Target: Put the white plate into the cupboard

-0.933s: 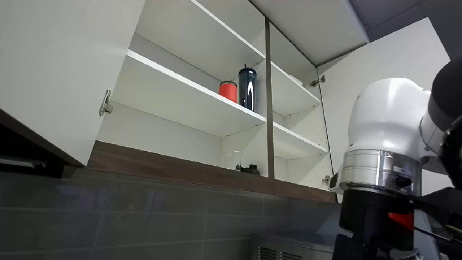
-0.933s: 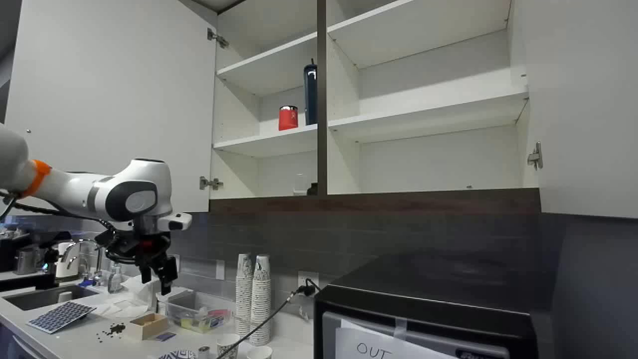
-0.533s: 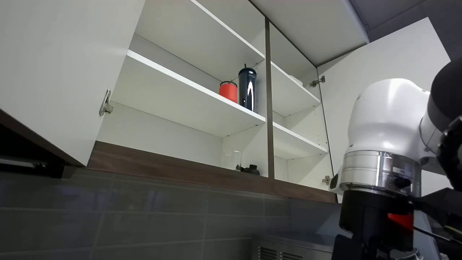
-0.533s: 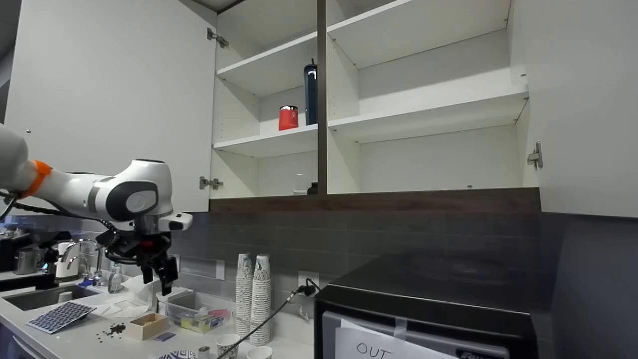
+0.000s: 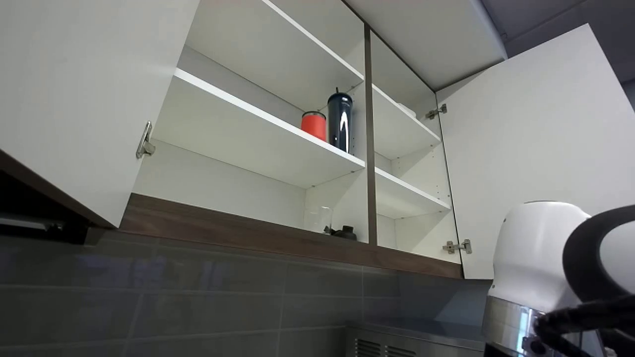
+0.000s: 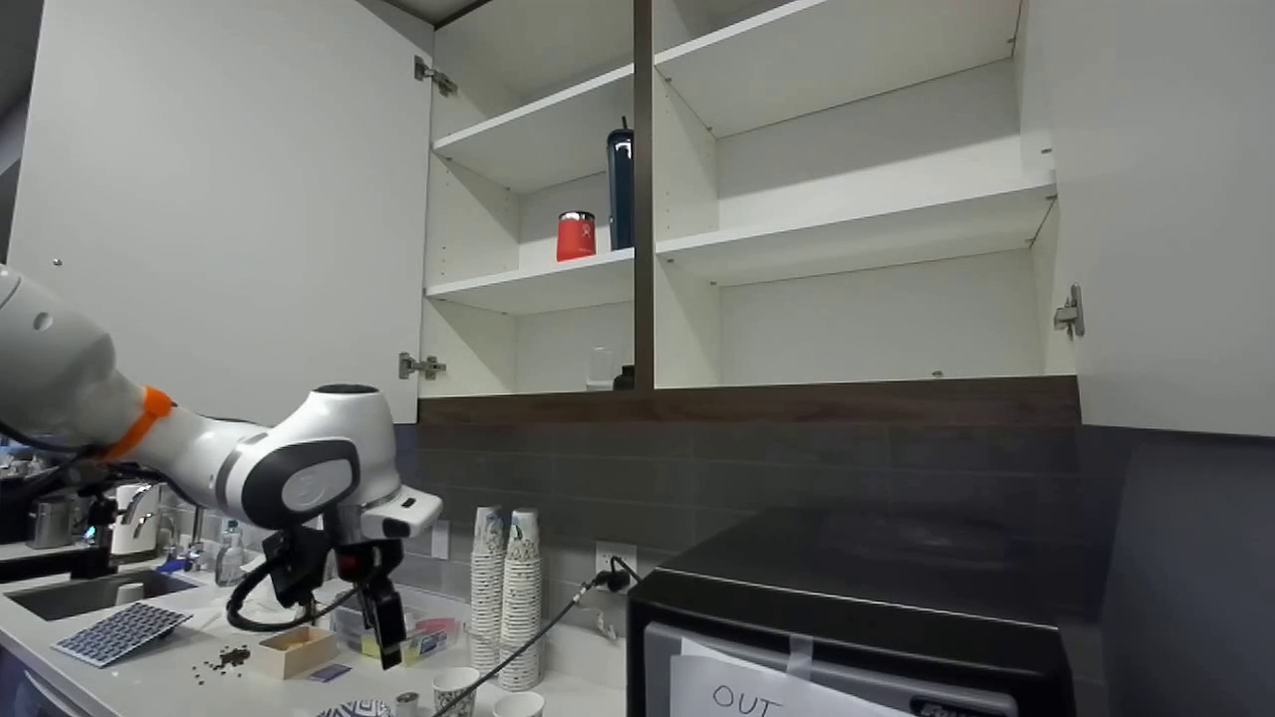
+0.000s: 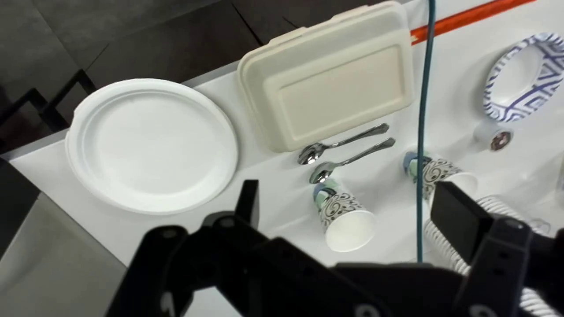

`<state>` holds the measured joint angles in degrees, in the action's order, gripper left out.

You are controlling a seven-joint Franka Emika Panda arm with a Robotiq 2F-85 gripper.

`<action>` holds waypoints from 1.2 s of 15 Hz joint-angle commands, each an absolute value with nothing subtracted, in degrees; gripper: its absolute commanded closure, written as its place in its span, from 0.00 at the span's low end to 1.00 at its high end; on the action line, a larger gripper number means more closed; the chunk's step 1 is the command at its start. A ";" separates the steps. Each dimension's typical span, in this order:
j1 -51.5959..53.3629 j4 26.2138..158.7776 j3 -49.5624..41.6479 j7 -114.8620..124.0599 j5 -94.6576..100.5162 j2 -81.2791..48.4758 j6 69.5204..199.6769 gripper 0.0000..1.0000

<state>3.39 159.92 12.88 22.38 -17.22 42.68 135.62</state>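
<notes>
Plate (image 7: 152, 147): white, lies upper left of the wrist view, seemingly overhanging the counter (image 7: 105, 222); likely light and bendy.
Rim (image 7: 145, 85): upper stretch probably offers the best pinch.
Gripper (image 7: 354, 211): jaws parted, grasping nothing.
Cupboard (image 6: 867, 324): gapes, upper frame.

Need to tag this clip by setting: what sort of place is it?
A kitchen, perhaps a shared office one: a sink in the counter, tall stacks of disposable cups, and an open wall cupboard.
</notes>
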 commanded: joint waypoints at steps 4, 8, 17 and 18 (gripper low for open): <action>-4.63 159.47 8.56 26.45 -15.28 32.86 146.79 0.00; -5.30 159.01 7.06 25.22 -14.47 32.26 146.29 0.00; -16.97 156.19 9.91 35.95 -1.15 20.65 145.07 0.00; -18.47 155.90 9.63 37.50 1.34 18.48 144.62 0.00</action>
